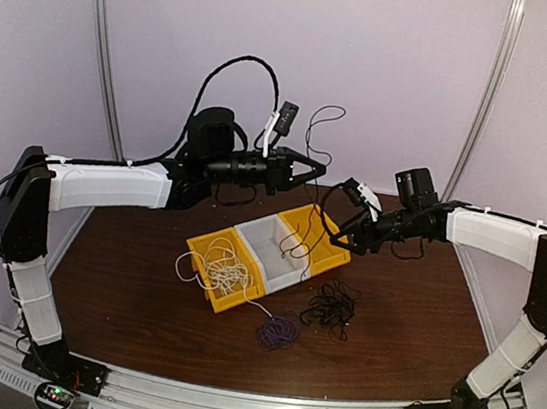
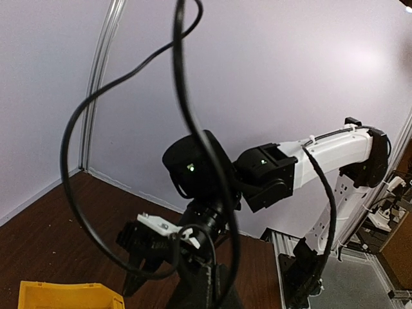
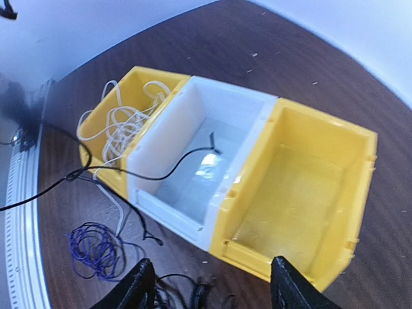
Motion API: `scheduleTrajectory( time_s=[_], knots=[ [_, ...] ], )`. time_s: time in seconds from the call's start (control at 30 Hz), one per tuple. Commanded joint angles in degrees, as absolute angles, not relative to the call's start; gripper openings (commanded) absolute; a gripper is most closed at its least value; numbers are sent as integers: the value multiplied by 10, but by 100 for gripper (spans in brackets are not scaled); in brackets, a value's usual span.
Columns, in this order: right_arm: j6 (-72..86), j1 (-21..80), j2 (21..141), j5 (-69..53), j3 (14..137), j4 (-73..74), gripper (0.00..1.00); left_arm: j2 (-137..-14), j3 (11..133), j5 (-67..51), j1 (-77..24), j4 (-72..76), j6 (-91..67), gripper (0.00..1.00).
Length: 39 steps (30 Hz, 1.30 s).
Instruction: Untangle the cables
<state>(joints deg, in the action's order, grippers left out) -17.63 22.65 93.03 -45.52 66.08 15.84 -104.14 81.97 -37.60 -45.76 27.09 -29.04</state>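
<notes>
Purple cable [image 1: 279, 333] lies nearest me on the surface [image 1: 120, 295], a small coil on its own. Just beside it to the right sits a black tangle [image 1: 332, 308] — it looks knotted, so I judge that to be the main work left.

Behind them stands a row of three bins. The white cable [image 1: 219, 270] is heaped in the left yellow bin [image 1: 230, 303], with one strand trailing out toward the purple coil. I'd call the job roughly halfway: the colours are apart, but the black lot is not loosened.

A thin black cord [image 3: 161, 175] dangles its end into the white bin [image 3: 167, 138]; the right yellow bin [image 3: 322, 129] looks bare. My right fingers [image 3: 212, 290] are spread wide, gripping nothing, with the cord ahead of them rather than between them.

Farther back, my left fingers [image 1: 313, 169] hover high. The cord loops up close by them — whether they pinch it, I cannot tell.
</notes>
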Motion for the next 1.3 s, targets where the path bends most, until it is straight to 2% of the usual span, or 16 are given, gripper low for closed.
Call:
scheduleTrajectory(
  time_s=[0.0, 0.17, 0.37, 0.63, 0.83, 0.9, 0.97, 1.03, 1.07, 1.13, 1.27],
  knots=[
    [-238, 275, 965, -510, 664, 222, 63, -1033, 812, -369, -455, 319, -294, 0],
    [-231, 304, 1000, -499, 678, 209, 63, -1031, 805, -367, -455, 322, -294, 0],
    [-213, 314, 1039, -519, 702, 192, 58, -1025, 794, -364, -453, 332, -294, 0],
    [-173, 320, 1041, -540, 655, 70, 51, -1018, 785, -346, -452, 351, -296, 0],
    [-142, 324, 1036, -575, 608, -39, 52, -1013, 764, -332, -451, 380, -307, 0],
    [-137, 327, 1045, -570, 612, -42, 43, -1011, 760, -328, -451, 386, -309, 0],
    [-128, 327, 1054, -565, 615, -47, 29, -1010, 759, -326, -450, 388, -309, 0],
    [-117, 327, 1054, -560, 611, -56, 10, -1010, 758, -324, -449, 388, -309, 0],
    [-115, 327, 1049, -559, 608, -59, 6, -1009, 756, -322, -448, 389, -309, 0],
    [-114, 327, 1031, -557, 599, -65, 0, -1007, 745, -317, -445, 394, -310, 0],
    [-117, 327, 979, -539, 585, -80, 0, -1006, 711, -307, -434, 429, -325, 0]
  ],
)
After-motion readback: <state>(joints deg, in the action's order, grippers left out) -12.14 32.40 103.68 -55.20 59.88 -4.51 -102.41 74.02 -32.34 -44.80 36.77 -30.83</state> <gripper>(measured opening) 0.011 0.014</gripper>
